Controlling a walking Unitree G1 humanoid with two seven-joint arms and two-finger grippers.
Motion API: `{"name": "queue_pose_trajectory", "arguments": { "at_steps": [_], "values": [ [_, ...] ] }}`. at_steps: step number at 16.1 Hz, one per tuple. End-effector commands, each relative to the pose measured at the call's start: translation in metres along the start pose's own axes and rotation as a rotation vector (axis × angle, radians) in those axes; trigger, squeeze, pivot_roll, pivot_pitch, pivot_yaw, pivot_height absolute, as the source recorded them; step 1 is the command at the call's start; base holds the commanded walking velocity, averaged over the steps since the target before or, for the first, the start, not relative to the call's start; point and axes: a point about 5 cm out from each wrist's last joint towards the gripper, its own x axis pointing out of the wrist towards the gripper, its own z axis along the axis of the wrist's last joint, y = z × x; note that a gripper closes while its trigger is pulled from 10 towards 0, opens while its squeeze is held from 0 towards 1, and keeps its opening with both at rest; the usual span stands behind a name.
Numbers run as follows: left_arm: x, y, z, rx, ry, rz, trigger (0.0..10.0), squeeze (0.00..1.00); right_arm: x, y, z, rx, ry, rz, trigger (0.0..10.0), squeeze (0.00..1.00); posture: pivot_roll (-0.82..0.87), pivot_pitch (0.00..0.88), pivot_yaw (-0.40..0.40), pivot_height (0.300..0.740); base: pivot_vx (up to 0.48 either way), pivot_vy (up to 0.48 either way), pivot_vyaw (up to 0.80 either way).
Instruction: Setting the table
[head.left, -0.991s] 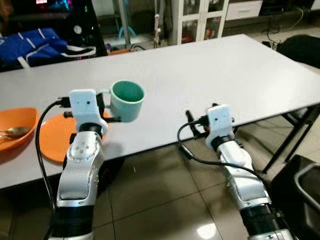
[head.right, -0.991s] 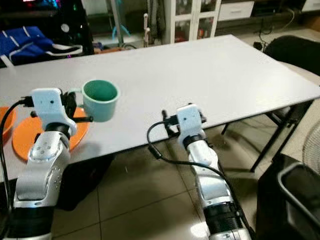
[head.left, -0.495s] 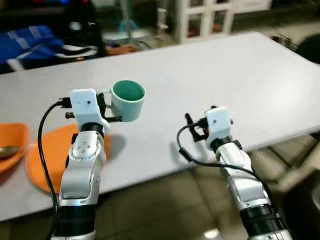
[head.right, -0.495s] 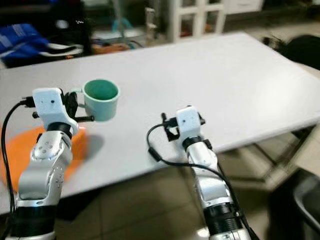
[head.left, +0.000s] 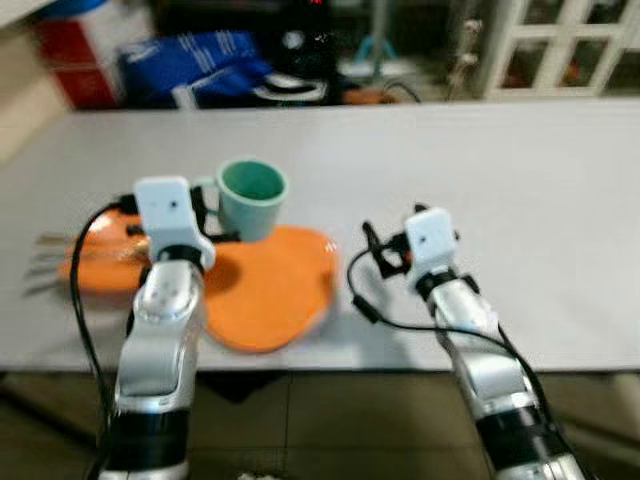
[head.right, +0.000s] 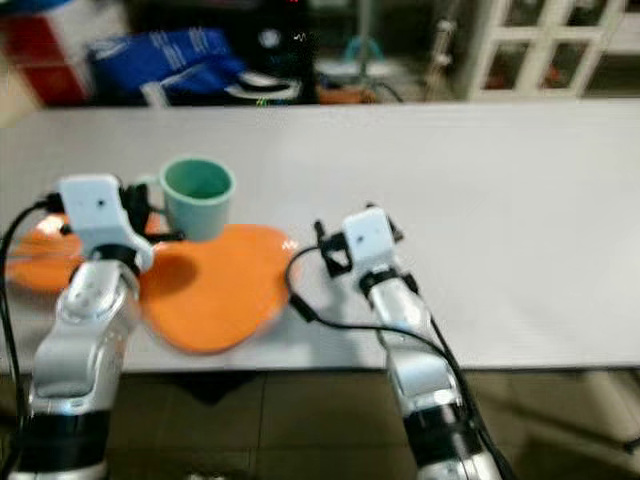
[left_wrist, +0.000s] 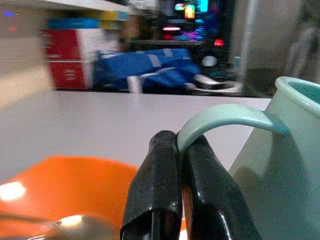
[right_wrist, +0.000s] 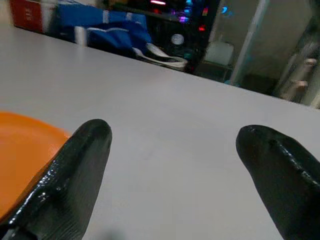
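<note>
Your left gripper (left_wrist: 180, 165) is pinching the thin handle of the green mug (head.left: 252, 198), which hangs clear of the bench (head.left: 520, 180), just above the far edge of the orange plate (head.left: 270, 290). Judge the mug as rigid, smooth and likely to chip if set down hard; held only by the handle, it could swing or twist in the pinch, so keep it upright and lower it gently. The handle is the sensible hold, and you already have it. Your right gripper (right_wrist: 175, 165) is spread wide and empty, low over the bench just beside the plate on the side away from the mug. Beyond the plate, past the left arm, a second orange dish (head.left: 95, 265) with cutlery is smeared by blur, so you cannot tell exactly what lies in it. The mug's base and inside bottom are hidden.
</note>
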Motion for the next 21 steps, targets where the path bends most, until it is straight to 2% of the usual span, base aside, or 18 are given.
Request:
{"name": "queue_pose_trajectory", "arguments": {
  "at_steps": [1, 6, 13, 18, 21],
  "values": [
    [0.0008, 0.0016, 0.0023, 0.004, -0.005, 0.010, 0.0, 0.00, 0.0005, 0.0015, 0.0000, 0.019, 0.008, 0.007, 10.0, 0.00, -0.13, 0.000, 0.073, 0.740, 0.000, 0.000, 0.00],
    [0.0012, 0.0007, 0.0036, 0.013, -0.016, 0.004, 0.0, 0.00, 0.0003, 0.0032, 0.0003, 0.007, 0.004, 0.017, 10.0, 0.00, -0.13, 0.000, 0.074, 0.740, 0.000, 0.000, 0.00],
    [0.0039, -0.0014, 0.0058, 0.036, -0.024, -0.005, 0.0, 0.00, -0.0005, 0.0050, -0.0003, 0.002, 0.003, 0.028, 10.0, 0.00, -0.13, 0.000, 0.074, 0.740, 0.470, 0.000, 0.00],
    [0.0091, -0.0022, 0.0111, 0.014, -0.041, -0.010, 0.0, 0.00, -0.0009, 0.0066, -0.0013, 0.003, 0.006, 0.033, 10.0, 0.00, -0.13, 0.000, 0.075, 0.740, 0.480, 0.000, 0.00],
    [0.0106, -0.0031, 0.0115, 0.001, -0.039, -0.014, 0.0, 0.00, -0.0006, 0.0064, -0.0009, 0.003, 0.003, 0.034, 10.0, 0.00, -0.13, 0.000, 0.078, 0.740, 0.080, 0.000, 0.00]
  ]
}}
